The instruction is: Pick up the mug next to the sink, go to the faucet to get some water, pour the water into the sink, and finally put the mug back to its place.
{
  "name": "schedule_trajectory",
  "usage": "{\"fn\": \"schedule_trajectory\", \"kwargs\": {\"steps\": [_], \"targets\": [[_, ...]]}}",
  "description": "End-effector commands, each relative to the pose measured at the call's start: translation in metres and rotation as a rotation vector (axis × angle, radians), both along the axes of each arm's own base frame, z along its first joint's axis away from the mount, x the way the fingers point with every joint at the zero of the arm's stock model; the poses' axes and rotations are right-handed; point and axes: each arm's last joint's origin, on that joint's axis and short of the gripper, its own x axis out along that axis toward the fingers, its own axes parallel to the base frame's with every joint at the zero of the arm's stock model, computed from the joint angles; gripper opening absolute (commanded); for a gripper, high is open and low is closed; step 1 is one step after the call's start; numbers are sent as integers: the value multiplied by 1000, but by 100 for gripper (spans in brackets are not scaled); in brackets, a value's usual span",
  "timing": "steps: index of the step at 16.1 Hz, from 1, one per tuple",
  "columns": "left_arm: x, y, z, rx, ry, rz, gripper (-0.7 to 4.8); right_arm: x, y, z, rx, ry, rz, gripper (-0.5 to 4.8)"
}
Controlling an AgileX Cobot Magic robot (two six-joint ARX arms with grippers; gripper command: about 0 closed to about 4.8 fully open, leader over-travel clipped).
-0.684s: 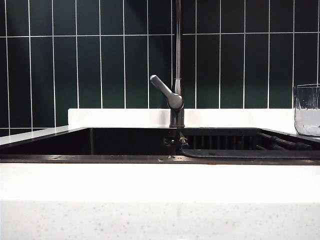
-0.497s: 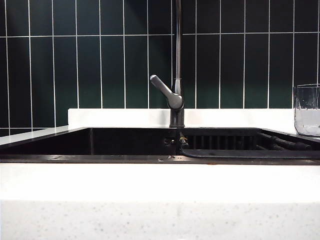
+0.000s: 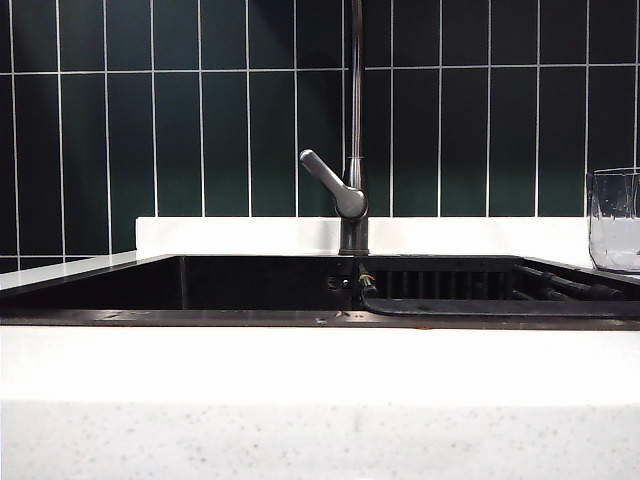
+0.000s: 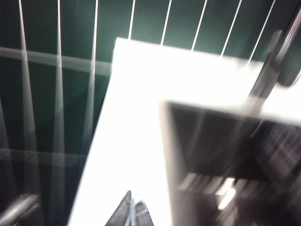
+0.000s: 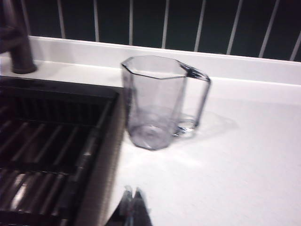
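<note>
Nothing's done yet: the mug (image 5: 157, 101) sits empty on the table (image 5: 244, 160) by the sink's (image 5: 51, 136) right edge. Both grippers, left gripper (image 4: 130, 212) and right gripper (image 5: 132, 203), are closed and holding nothing, so all 4 steps are left.

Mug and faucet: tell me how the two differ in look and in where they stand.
The mug is clear, see-through and faceted, with a handle; the faucet is shiny grey metal. The mug is short and broad; the faucet is a tall thin pipe with a slanted lever. The mug stands on the white counter at the right of the sink; the faucet rises behind its middle. Both stand upright, untouched by either gripper.
</note>
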Motion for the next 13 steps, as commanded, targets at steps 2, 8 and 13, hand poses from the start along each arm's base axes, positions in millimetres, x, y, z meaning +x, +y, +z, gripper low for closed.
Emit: {"fn": "schedule_trajectory", "kwargs": {"steps": [2,8,13], "targets": [[-5,-5,23,-115,-201,-206,-2,0,3,5,113,-63,119,-6],[-20,-7,75,-65,-279,-318,36,-8,5,42,195,-214,199,-6],[50,-21,125,82,-164,-646,95,18,2,84,60,-170,64,51]]}}
